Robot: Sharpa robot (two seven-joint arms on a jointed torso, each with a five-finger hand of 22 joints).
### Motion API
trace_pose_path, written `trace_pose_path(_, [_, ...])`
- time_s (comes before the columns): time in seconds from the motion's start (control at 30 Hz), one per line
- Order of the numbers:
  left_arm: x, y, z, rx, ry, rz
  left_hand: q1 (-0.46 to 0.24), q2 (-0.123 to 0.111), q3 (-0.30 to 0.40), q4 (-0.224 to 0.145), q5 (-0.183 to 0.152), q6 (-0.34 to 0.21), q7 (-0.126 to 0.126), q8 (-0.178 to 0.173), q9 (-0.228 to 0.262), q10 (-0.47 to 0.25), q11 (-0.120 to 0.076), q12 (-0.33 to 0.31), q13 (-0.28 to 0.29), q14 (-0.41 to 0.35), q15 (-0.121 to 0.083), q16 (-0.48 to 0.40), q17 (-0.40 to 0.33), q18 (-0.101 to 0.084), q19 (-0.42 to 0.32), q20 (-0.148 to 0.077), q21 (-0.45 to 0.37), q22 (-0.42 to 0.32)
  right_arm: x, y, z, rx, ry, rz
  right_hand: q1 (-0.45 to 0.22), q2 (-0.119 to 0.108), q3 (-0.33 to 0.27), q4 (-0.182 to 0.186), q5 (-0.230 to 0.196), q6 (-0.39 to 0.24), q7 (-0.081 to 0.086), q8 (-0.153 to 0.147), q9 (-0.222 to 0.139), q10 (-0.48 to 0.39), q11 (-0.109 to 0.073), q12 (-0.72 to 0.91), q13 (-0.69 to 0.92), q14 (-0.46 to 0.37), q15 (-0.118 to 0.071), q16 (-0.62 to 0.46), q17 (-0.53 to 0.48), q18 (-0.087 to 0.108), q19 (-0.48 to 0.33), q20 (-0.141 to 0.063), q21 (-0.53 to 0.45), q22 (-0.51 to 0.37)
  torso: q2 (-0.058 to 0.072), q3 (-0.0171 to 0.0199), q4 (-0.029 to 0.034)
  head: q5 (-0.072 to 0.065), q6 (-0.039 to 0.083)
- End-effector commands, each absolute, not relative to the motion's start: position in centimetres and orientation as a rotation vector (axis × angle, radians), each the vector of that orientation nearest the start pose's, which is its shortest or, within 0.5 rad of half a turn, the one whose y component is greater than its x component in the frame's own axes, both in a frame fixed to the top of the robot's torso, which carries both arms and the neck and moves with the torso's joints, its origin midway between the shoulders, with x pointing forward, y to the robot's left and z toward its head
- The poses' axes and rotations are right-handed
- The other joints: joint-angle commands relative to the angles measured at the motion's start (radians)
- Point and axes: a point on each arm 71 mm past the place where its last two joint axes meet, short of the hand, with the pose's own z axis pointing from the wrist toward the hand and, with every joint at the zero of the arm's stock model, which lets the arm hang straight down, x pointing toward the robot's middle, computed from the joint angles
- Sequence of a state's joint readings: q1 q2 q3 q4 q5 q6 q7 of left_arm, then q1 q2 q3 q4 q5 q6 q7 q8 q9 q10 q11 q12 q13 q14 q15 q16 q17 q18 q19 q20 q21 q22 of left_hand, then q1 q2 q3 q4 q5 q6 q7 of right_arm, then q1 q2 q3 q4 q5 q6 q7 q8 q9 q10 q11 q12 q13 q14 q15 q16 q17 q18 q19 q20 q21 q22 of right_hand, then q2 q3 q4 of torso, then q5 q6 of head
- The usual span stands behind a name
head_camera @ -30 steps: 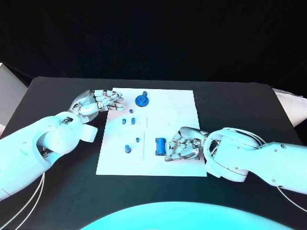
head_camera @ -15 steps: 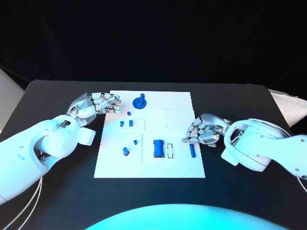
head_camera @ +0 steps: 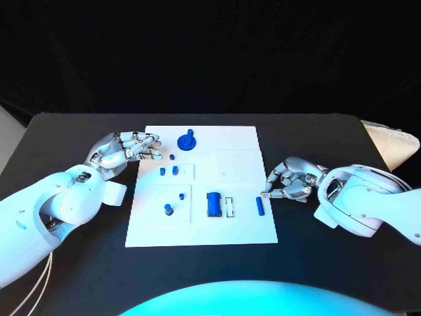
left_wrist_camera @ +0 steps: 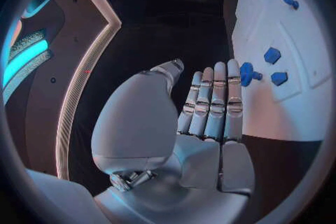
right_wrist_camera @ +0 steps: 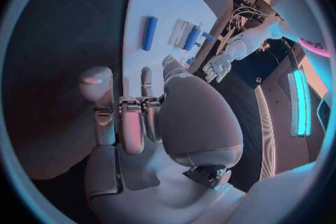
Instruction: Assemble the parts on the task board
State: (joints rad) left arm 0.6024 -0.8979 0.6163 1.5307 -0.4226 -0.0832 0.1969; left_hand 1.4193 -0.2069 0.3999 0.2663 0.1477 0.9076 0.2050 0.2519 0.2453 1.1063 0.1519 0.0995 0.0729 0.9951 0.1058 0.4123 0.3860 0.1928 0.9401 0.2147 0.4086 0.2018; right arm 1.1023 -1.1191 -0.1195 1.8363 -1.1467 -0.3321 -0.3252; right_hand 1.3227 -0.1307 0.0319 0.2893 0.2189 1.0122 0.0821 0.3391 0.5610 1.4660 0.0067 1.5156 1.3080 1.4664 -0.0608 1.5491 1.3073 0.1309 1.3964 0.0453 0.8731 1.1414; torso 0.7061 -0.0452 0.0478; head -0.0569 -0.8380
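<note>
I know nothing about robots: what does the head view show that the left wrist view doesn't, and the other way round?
Head view: the whole task board, every edge of it on the black table, with the left arm and right arm reaching in. Left wrist view: the left robot hand from behind and close up, fingers side by side, holding nothing. Both: that hand, the right robot hand and blue parts such as the long blue cylinder.

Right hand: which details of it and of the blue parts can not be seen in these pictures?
- Right hand, head view: fingers curl inward, hiding whether they pinch anything.
- Slim blue bar, head view: too small to tell if it sits in a slot.
- Gear-like blue part: its seating in the task board is unclear.
</note>
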Motion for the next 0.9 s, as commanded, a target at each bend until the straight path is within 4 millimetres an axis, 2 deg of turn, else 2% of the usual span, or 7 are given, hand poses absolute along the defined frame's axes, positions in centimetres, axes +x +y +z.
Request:
trace_pose_path(0.03, [45.4, 26.6, -23.0, -1.094, 1.481, -1.563, 0.001, -0.009, -0.006, 0.000, -0.005, 0.004, 0.005, -0.005, -0.001, 0.000, 0.002, -0.002, 0.001, 0.003, 0.001, -0.006, 0.001, -0.011, 0.007, -0.003, -0.004, -0.001, 38.5, -25.1, -24.3, 0.220, 2.035, 0.544, -0.015, -0.008, -0.009, 0.004, -0.005, 0.009, -0.001, -0.006, -0.004, 0.071, 0.000, 0.000, 0.221, 0.093, 0.003, 0.000, 0.215, -0.011, 0.003, 0.003, 0.006, 0.003, 0.000, -0.0003, 0.0003, -0.002, -0.001])
trace_pose_path(0.3, [45.4, 26.6, -23.0, -1.095, 1.484, -1.566, 0.001, -0.009, -0.006, 0.000, -0.005, 0.004, 0.005, -0.005, -0.001, 0.000, 0.002, -0.002, 0.001, 0.003, 0.001, -0.006, 0.001, -0.011, 0.007, -0.003, -0.004, -0.001, 37.6, -24.3, -25.5, 0.201, 2.077, 0.501, -0.066, -0.012, -0.047, 0.005, 0.031, 0.026, -0.005, -0.013, -0.016, 0.072, -0.004, 0.000, 0.221, 0.094, 0.000, 0.001, 0.218, -0.011, 0.006, 0.001, 0.007, 0.009, 0.001, -0.0007, 0.0019, -0.002, -0.002])
trace_pose_path(0.37, [45.4, 26.6, -23.0, -1.095, 1.487, -1.565, 0.001, -0.009, -0.006, 0.000, -0.005, 0.004, 0.005, -0.005, -0.001, 0.000, 0.002, -0.002, 0.001, 0.003, 0.001, -0.006, 0.001, -0.011, 0.007, -0.003, -0.004, -0.001, 37.6, -24.2, -25.6, 0.196, 2.075, 0.493, -0.071, -0.009, -0.061, 0.004, 0.056, 0.028, -0.006, -0.014, -0.019, 0.072, -0.005, -0.001, 0.220, 0.094, -0.001, 0.001, 0.218, -0.011, 0.006, 0.000, 0.005, 0.009, 0.001, -0.0011, 0.0021, -0.003, -0.003])
trace_pose_path(0.67, [45.4, 26.6, -23.1, -1.097, 1.493, -1.565, 0.001, -0.008, -0.007, 0.001, -0.005, 0.004, 0.005, -0.005, -0.001, 0.000, 0.002, -0.002, 0.001, 0.003, 0.001, -0.006, 0.002, -0.011, 0.008, -0.003, -0.005, -0.002, 37.8, -23.7, -26.0, 0.166, 2.063, 0.476, -0.073, -0.005, -0.065, 0.004, 0.060, 0.029, -0.006, -0.014, -0.020, 0.071, -0.005, -0.002, 0.220, 0.094, -0.001, 0.001, 0.219, -0.011, 0.006, 0.000, 0.005, 0.009, 0.001, -0.0007, 0.0029, -0.002, -0.005])
trace_pose_path(0.8, [45.3, 26.7, -23.1, -1.098, 1.494, -1.563, 0.001, -0.008, -0.007, 0.001, -0.005, 0.004, 0.005, -0.005, -0.001, 0.000, 0.002, -0.002, 0.001, 0.003, 0.001, -0.006, 0.002, -0.011, 0.008, -0.003, -0.005, -0.002, 37.8, -23.3, -26.2, 0.148, 2.059, 0.469, -0.073, -0.005, -0.065, 0.004, 0.061, 0.030, -0.006, -0.014, -0.020, 0.072, -0.005, 0.000, 0.221, 0.094, -0.001, 0.002, 0.220, -0.011, 0.006, 0.000, 0.005, 0.010, 0.001, -0.0009, 0.0007, -0.001, -0.005])
trace_pose_path(0.9, [45.3, 26.7, -23.2, -1.098, 1.494, -1.564, 0.001, -0.007, -0.009, 0.003, -0.004, 0.003, 0.005, -0.006, -0.001, -0.001, 0.002, -0.002, 0.001, 0.002, 0.001, -0.007, 0.003, -0.011, 0.008, -0.003, -0.006, -0.003, 37.8, -23.1, -26.4, 0.136, 2.060, 0.467, -0.074, -0.004, -0.066, 0.004, 0.061, 0.030, -0.007, -0.014, -0.020, 0.072, -0.005, -0.001, 0.221, 0.094, -0.002, 0.002, 0.221, -0.011, 0.007, 0.000, 0.007, 0.011, 0.001, -0.0009, 0.0012, 0.000, -0.006])
